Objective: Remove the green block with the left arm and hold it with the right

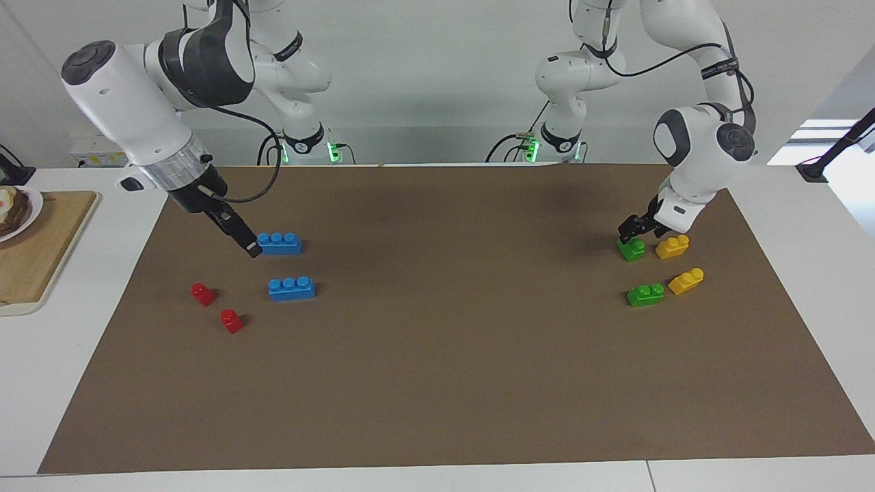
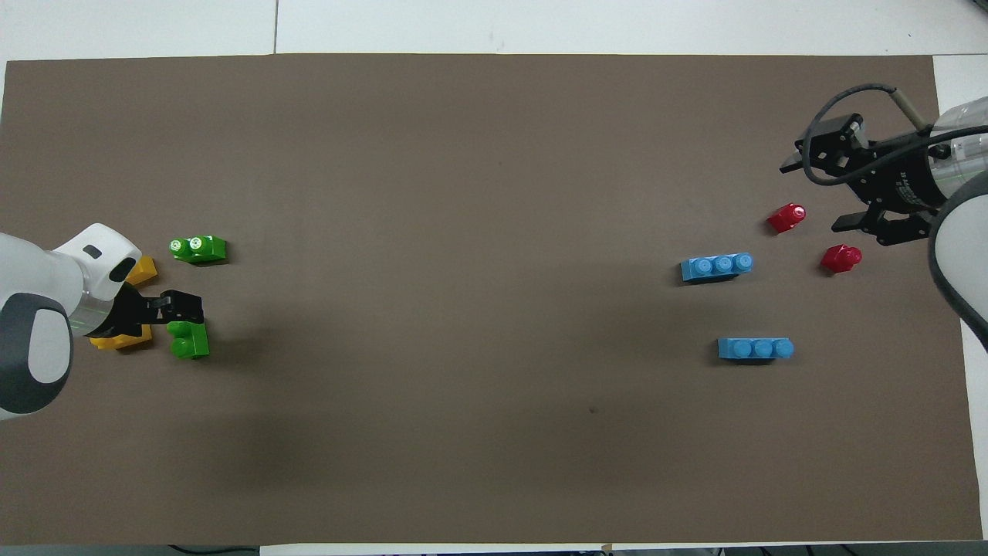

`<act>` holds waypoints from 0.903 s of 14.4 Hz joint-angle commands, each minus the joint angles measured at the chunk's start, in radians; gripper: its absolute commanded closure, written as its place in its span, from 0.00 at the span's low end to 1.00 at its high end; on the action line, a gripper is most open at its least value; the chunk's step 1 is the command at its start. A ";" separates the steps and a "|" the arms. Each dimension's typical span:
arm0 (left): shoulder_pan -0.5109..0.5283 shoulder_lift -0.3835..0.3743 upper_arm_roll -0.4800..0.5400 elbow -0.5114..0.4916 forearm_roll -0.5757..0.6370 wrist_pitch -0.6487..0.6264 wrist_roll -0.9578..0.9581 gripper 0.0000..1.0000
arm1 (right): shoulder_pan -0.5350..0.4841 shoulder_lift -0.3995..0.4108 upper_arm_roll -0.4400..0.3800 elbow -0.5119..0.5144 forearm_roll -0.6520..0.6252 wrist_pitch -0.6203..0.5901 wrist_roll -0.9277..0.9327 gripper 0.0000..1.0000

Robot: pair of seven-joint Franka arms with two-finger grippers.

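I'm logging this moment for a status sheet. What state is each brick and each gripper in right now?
left gripper: low, just above the green block, not gripping it.
green block: on the mat, studs up.
second green brick: on the mat, untouched.
yellow bricks: on the mat, apart.
right gripper: raised, open, holding nothing.
blue bricks: flat, separate.
red bricks: loose, separate.

bright, even | soft shadows under arms on mat [image 1: 437,383] | sharp
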 commanded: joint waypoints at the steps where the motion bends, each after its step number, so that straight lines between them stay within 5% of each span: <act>1: -0.005 -0.004 0.006 0.085 -0.014 -0.102 0.006 0.00 | -0.014 0.001 0.000 0.055 -0.076 -0.089 -0.206 0.00; 7: -0.034 -0.010 -0.001 0.153 -0.014 -0.169 -0.004 0.00 | -0.014 -0.034 -0.007 0.126 -0.133 -0.264 -0.501 0.00; 13: -0.022 -0.107 0.004 0.289 -0.011 -0.392 0.001 0.00 | -0.002 -0.069 -0.006 0.126 -0.159 -0.328 -0.581 0.00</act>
